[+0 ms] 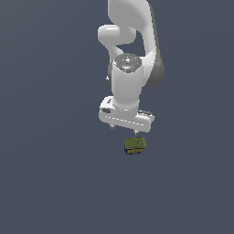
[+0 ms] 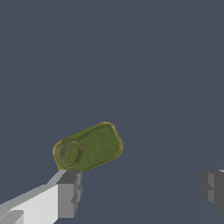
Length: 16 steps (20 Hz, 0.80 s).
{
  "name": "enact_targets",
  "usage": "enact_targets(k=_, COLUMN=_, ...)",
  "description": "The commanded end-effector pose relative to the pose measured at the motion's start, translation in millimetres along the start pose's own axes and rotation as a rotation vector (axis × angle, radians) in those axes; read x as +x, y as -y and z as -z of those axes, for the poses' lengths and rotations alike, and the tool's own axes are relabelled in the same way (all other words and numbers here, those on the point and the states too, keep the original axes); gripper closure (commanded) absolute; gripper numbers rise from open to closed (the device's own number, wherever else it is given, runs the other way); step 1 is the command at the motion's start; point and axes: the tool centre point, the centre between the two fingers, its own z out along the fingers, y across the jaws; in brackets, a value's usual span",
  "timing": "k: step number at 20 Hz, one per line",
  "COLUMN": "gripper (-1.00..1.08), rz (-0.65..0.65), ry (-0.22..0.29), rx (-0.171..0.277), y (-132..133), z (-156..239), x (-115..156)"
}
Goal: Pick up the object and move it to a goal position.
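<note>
Gripper [image 1: 124,130] hangs open above the floor [image 1: 45,183], fingers spread wide, nothing between them. In the wrist view one grey fingertip [image 2: 70,192] sits just beside a corner of the can [image 2: 89,146]; the other fingertip [image 2: 213,189] is well apart from it, so the gap between the fingers [image 2: 141,192] is bare floor.

Can [image 1: 135,145] lies flat on the floor, olive top up, just below the fingertips and a bit toward the exterior view's right of the gripper's midpoint. No contact visible.

Key relation: can is not centred between the jaws, it is offset to one side, near one finger and ahead of the finger line. Its long axis runs slanted relative to the line joining the fingertips, not square to it.

Judgement: approach step, grasp not yet made. Next move likely needs a sideways shift plus a wrist turn so the jaws close across the can's short side, then descend. Goal position not visible.
</note>
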Motion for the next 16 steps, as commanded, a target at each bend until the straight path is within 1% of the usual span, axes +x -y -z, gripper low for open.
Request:
enact_targets(k=1, gripper=-0.92, rz=-0.065, ry=0.004, rx=-0.001, y=3, z=-4, x=0)
enact_targets(k=16, gripper=-0.92, rz=-0.445, ry=0.023, rx=-0.012, y=22, z=-27, x=-1)
